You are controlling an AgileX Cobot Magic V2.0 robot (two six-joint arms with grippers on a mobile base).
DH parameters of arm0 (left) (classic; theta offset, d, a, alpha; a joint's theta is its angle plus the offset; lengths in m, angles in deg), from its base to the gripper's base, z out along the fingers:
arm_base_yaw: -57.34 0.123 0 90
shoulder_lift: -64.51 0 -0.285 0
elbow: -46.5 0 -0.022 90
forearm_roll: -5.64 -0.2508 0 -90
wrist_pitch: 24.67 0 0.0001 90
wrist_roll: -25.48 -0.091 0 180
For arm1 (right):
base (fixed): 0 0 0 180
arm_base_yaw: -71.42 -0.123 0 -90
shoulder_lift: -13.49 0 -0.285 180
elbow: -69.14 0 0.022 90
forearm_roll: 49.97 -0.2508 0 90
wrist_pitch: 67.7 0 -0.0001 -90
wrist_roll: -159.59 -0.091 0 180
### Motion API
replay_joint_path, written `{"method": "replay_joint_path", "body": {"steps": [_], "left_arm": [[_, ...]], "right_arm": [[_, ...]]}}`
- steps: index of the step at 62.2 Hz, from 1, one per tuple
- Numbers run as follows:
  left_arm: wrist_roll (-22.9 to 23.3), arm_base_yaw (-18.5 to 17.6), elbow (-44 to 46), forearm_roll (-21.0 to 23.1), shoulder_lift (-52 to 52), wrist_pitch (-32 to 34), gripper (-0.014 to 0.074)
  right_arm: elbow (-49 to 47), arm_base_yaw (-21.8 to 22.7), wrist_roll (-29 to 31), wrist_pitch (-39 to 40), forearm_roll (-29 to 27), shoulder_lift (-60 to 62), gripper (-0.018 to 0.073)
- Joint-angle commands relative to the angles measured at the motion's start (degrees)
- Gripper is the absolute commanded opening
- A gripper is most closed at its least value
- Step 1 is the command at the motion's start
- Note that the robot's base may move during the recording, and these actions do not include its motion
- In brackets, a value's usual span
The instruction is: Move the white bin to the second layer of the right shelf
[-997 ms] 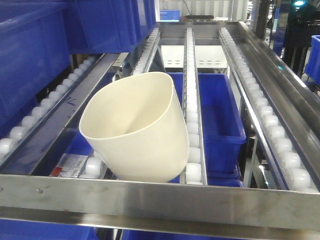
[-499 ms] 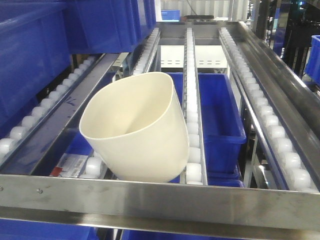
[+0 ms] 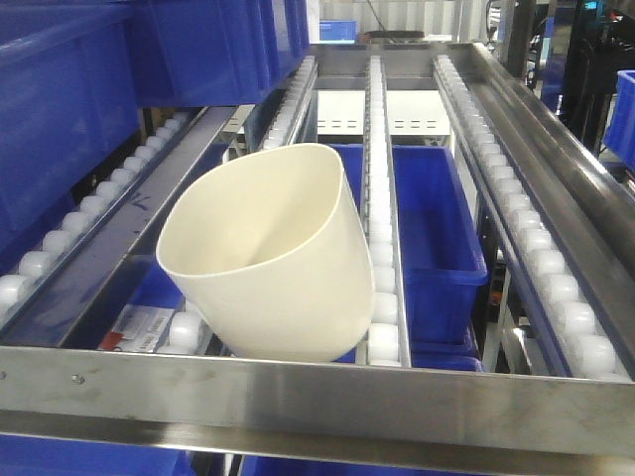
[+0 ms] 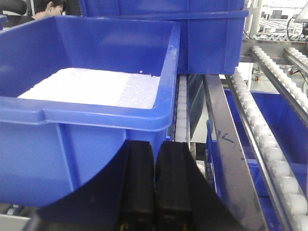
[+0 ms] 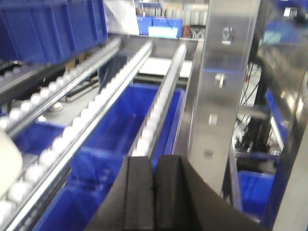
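Note:
The white bin lies tilted on the roller lanes of the right shelf second layer, its open mouth facing left and toward me, near the front steel rail. A cream sliver of it shows at the left edge of the right wrist view. Neither gripper touches it. My left gripper is shut and empty in front of a blue crate. My right gripper is shut and empty in front of the shelf, beside a steel upright.
Blue crates fill the shelf on the left. More blue crates sit on the level below the rollers. The front steel crossbar runs across the bottom. A person's head shows behind the left crate.

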Motion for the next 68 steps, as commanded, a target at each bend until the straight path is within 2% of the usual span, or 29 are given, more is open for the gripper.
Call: {"method": "replay_joint_path", "body": {"steps": [1, 8, 68], "left_arm": [[0.3, -0.3, -1.6, 0.3, 0.9, 4.8, 0.0085], [0.3, -0.3, -1.6, 0.3, 0.9, 4.8, 0.0085], [0.3, -0.3, -1.6, 0.3, 0.9, 4.8, 0.0085]], "right_arm": [[0.6, 0.3, 0.1, 6.1, -0.6, 1.1, 0.0055], [0.7, 0.3, 0.1, 7.9, -0.6, 1.1, 0.0055], [0.6, 0.3, 0.1, 7.5, -0.6, 1.1, 0.0055]]}}
